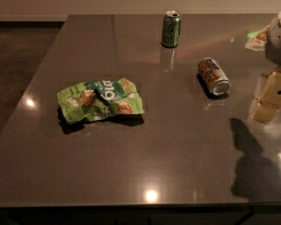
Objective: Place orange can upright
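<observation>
Camera view: orange can (214, 76) lies on its side, table (178, 172) centre-right, long axis far-left to near-right, silver end facing near. Gripper (270, 100) is just right of it at the scene's edge; it's open.

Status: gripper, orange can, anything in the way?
Gripper at right edge, apart from orange can. Orange can on its side, not yet upright. Nothing between them; green can, snack bag stand clear.

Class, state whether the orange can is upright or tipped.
Tipped: the orange can lies on its side, silver end showing. The gripper hangs right of it, apart.
</observation>
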Robot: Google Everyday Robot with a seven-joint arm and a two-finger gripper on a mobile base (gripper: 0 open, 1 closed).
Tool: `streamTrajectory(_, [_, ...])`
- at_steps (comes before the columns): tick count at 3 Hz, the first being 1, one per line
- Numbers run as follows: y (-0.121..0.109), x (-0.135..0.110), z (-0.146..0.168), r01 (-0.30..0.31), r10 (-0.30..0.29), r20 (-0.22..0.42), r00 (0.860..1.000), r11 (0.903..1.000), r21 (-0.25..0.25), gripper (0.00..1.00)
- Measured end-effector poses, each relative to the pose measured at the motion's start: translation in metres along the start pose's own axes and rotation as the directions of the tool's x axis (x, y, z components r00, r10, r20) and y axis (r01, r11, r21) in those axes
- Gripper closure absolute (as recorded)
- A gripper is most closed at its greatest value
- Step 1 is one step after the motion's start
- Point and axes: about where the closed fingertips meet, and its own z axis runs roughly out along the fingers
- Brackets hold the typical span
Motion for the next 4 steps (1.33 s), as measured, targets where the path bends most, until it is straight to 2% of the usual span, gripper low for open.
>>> streamTrajectory(1, [-0.001, 0.0, 0.001, -0.007, 0.007, -0.001, 1.0, 1.0, 0.0, 0.0])
streamTrajectory(2, [-0.041, 0.004, 0.021, -0.196, 0.196, -0.04, 0.98, 0.9805, 0.007, 0.0])
streamTrajectory(3, [-0.096, 0.013, 0.052, -0.439, 0.44, -0.094, 0.893, 0.898, 0.029, 0.0])
streamTrajectory(4, [-0.142, 0.019, 0.086, -0.656, 0.658, -0.132, 0.741, 0.752, 0.062, 0.0])
